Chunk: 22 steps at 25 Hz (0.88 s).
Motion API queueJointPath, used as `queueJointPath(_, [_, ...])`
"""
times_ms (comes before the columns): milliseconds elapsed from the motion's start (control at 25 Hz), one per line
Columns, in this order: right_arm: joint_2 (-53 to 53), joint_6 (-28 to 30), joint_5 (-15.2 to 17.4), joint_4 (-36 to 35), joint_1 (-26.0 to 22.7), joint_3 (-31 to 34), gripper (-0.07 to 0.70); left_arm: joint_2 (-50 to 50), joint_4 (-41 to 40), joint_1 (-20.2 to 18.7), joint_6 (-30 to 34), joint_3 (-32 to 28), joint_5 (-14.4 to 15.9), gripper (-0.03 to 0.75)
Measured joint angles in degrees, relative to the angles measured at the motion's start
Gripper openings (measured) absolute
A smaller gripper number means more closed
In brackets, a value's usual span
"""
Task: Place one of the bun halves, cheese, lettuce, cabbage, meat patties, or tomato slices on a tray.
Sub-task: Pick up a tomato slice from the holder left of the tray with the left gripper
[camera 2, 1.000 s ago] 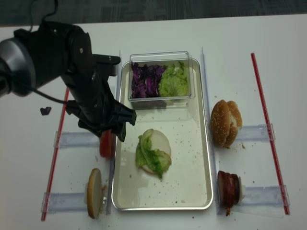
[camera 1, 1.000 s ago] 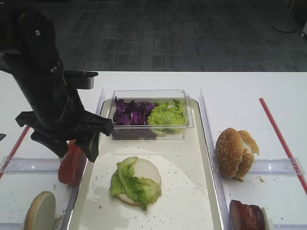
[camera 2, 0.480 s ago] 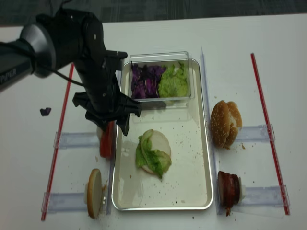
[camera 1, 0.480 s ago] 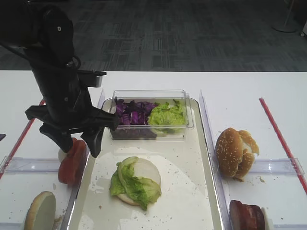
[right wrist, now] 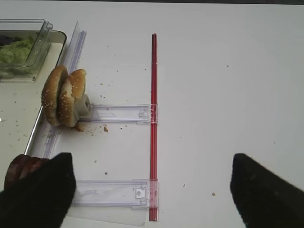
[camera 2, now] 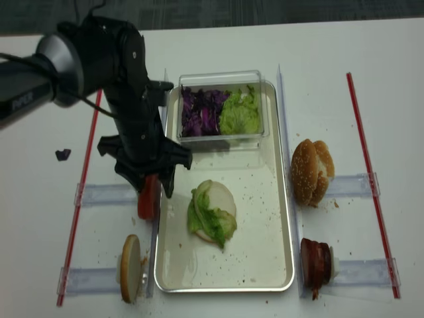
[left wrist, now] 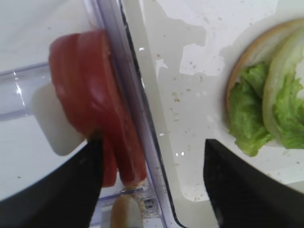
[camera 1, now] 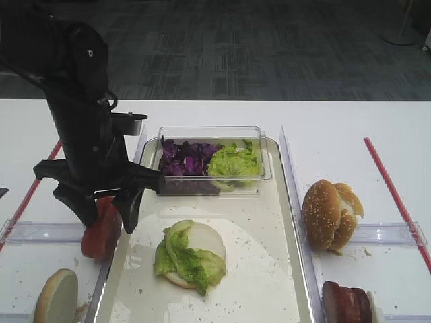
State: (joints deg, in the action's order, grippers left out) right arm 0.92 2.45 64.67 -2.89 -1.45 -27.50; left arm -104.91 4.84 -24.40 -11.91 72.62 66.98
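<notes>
Tomato slices (left wrist: 95, 142) stand on edge at left centre of the frame, just outside the tray (camera 1: 289, 222) rim. Left gripper (camera 2: 151, 192) straddles them with jaws spread, one finger either side, not clamped. A bun half (camera 2: 213, 212) topped with lettuce (camera 2: 207, 218) lies mid-tray. Right gripper (right wrist: 152, 190), lower frame, is released, fingers wide apart
</notes>
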Motion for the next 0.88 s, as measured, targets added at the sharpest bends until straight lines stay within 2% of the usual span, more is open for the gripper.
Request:
queueJointPath(360, [0.0,-0.1,0.0,0.0,0.0,0.0,0.675,-0.6,0.4,0.0,0.0,0.0,-1.8,0.37])
queueJointPath(880, [0.0,-0.1,0.0,0.0,0.0,0.0,0.675,-0.6,-0.2,1.0,-0.2,0.0,-2.6,0.366])
